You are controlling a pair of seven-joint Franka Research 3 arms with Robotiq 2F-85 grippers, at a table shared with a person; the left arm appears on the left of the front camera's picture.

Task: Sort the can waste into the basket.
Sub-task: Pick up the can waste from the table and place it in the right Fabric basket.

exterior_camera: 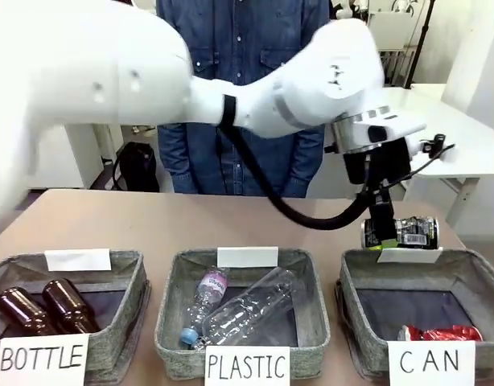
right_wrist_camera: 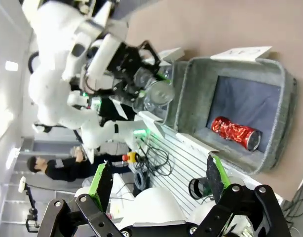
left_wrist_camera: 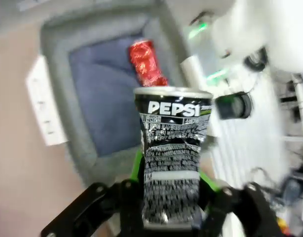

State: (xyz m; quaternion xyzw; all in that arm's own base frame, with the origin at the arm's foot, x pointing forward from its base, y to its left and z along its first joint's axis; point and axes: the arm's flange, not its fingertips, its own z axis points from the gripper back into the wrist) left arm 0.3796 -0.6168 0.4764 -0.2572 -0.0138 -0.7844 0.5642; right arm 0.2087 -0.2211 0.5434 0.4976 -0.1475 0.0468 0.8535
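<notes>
- The black can (exterior_camera: 413, 232) with silver print lies on its side in the air, long axis level and running across the room, sticking out sideways from the left hand (exterior_camera: 381, 234) toward the right-hand end of the CAN basket (exterior_camera: 482, 277); it hangs just above that basket's far rim, by the white card standing there.
- In the left wrist view the same can (left_wrist_camera: 172, 158) points straight away from the hand, its round end farthest off, with the basket's dark bottom behind it.
- The left hand is clamped on the can's near end, green pads (left_wrist_camera: 137, 165) pressed to either side of it.
- The red can (exterior_camera: 440, 333) lies on its side on the bottom of the CAN basket, near the front wall, long axis running along that wall.
- The right hand (right_wrist_camera: 159, 180) hangs off to the side of the CAN basket, its fingers spread wide with nothing between them.
- Left of the CAN basket on the table (exterior_camera: 255, 221) sits the PLASTIC basket (exterior_camera: 170, 322) with two clear bottles (exterior_camera: 247, 310) lying in it.
- Farther left again is the BOTTLE basket (exterior_camera: 126, 310) with two brown glass bottles (exterior_camera: 66, 304).
- A person in a denim shirt (exterior_camera: 239, 48) stands at the table's far side, beyond the PLASTIC basket.
</notes>
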